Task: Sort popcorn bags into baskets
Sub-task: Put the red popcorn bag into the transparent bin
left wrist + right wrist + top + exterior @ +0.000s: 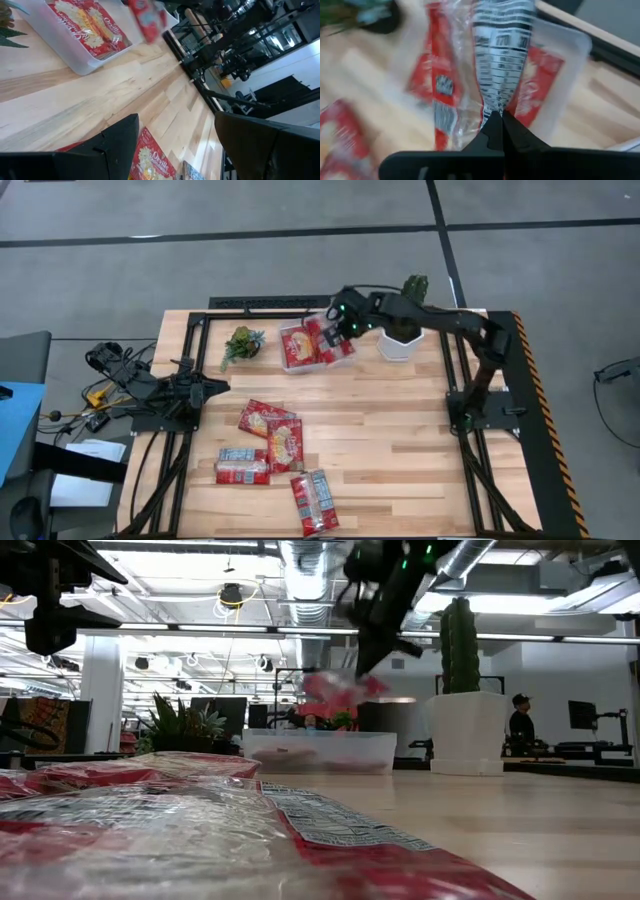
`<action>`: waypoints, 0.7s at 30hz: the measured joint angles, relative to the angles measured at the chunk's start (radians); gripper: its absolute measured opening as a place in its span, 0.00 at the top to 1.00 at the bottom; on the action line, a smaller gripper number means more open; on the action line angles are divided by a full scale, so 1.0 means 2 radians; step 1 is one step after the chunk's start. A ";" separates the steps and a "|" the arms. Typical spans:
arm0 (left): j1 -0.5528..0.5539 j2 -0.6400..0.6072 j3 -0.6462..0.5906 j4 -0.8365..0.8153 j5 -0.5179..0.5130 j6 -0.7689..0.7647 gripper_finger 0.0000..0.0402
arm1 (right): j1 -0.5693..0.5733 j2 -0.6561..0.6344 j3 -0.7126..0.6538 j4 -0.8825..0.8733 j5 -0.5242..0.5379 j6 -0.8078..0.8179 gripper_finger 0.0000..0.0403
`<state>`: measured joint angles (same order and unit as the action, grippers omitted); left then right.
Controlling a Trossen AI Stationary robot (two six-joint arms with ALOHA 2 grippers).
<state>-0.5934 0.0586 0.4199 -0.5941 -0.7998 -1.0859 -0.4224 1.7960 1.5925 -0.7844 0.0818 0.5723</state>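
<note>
The right arm is stretched toward the upper centre of the frame, its gripper [338,326] clenched on a crinkly red popcorn bag [502,55] held above the clear plastic basket [292,366]. The left gripper [215,388], parted, is parked at the counter's [400,440] left edge.

You are seeing the tub [303,352] sitting between the small plant [243,343] and the cactus pot [399,343], with the loose packets [272,445] lying well apart from the tub, toward the table's near edge.

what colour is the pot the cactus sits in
White pot, clearest in the high view.
</note>
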 joint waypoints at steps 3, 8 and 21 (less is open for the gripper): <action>0.000 0.000 0.000 0.000 0.000 0.001 0.38 | -0.020 0.021 0.000 0.004 0.000 0.001 1.00; 0.000 0.000 0.000 -0.003 -0.008 0.004 0.38 | -0.032 0.061 0.000 0.026 -0.002 0.001 0.95; 0.000 0.000 0.000 -0.007 0.002 0.001 0.38 | -0.036 0.058 0.001 0.013 -0.004 -0.011 0.55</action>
<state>-0.5934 0.0589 0.4199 -0.6083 -0.7953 -1.0847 -0.4934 1.9112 1.5937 -0.7579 0.0729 0.5504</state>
